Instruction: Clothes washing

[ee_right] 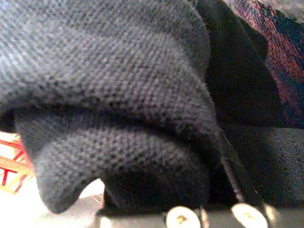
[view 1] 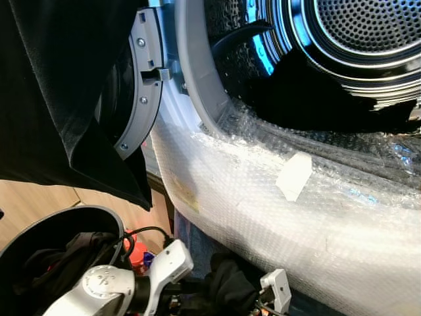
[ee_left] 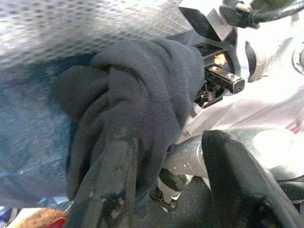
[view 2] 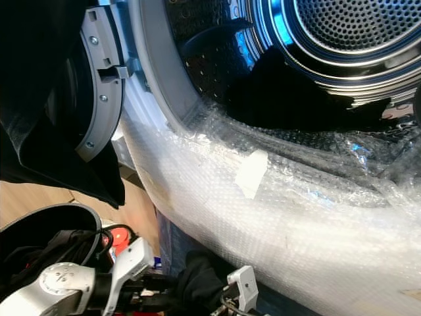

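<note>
**Dark Cloth Low, Washer Open Above**

The left gripper (ee_left: 156,156) is seen low down, just under the front of the washing machine (view 1: 263,197). Its fingers (ee_left: 111,185) are open beside a bunched dark cloth (ee_left: 137,90). The same cloth (view 1: 230,286) is seen below the machine's bubble-wrapped front. The right gripper is pressed up close against dark knit fabric (ee_right: 109,95); whether its fingers are apart or together cannot be told.

The washer door (view 1: 141,85) is swung open, and a dark garment (view 1: 66,85) is hung over it. More dark clothes (view 1: 316,99) are already lying in the drum (view 1: 368,33). A black basket (view 1: 39,230) with clothes is placed beside the machine.

The loading step seems to be in hand. Next, the cloth probably needs to be lifted up over the wrapped rim and dropped into the drum.
</note>
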You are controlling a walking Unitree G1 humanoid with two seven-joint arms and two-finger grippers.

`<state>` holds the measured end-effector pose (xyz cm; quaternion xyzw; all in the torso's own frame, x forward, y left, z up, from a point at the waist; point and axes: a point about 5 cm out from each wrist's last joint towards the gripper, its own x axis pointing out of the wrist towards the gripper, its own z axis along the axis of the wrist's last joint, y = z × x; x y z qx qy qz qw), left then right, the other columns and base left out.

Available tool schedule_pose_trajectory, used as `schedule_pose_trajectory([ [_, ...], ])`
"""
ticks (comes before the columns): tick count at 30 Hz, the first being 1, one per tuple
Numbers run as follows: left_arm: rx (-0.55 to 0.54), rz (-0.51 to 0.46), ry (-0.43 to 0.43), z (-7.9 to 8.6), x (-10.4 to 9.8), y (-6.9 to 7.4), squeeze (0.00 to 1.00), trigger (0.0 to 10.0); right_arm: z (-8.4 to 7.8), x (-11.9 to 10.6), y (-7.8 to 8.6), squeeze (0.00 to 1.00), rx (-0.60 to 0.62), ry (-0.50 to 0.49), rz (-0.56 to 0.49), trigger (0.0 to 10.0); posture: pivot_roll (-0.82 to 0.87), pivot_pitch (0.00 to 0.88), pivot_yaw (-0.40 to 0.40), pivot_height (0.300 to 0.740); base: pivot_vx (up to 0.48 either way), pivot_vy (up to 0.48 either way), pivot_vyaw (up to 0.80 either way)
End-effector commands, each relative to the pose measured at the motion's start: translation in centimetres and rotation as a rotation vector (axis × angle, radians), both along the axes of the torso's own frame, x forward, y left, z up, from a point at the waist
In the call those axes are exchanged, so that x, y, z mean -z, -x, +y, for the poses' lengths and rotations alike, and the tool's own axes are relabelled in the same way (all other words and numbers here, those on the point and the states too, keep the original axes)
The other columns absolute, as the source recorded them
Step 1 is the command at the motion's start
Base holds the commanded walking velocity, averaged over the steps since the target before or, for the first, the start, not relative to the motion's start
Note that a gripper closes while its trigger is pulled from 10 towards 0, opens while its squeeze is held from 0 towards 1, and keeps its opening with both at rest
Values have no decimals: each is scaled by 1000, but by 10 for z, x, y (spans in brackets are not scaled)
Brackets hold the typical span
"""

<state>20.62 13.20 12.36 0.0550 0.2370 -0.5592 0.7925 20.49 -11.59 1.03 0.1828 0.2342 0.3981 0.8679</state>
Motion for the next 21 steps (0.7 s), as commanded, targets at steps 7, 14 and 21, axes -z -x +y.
schedule_pose_trajectory([
  [7, -201, -53, -37, 35, -15, 3, 1000, 10000, -5, -2, -1, 0, -13, -14, -13, 0, 49, 48, 33, 740, 0, 0, 0],
  [14, -544, -212, -151, 64, -6, -17, 1000, 10000, -8, -3, 4, 0, -49, -9, -16, 0, 50, 40, 34, 740, 0, 0, 0],
  [21, -924, -286, -193, 88, 15, -39, 1000, 10000, -10, -6, 12, 0, -87, -20, -20, 0, 37, 18, 37, 740, 0, 0, 0],
])
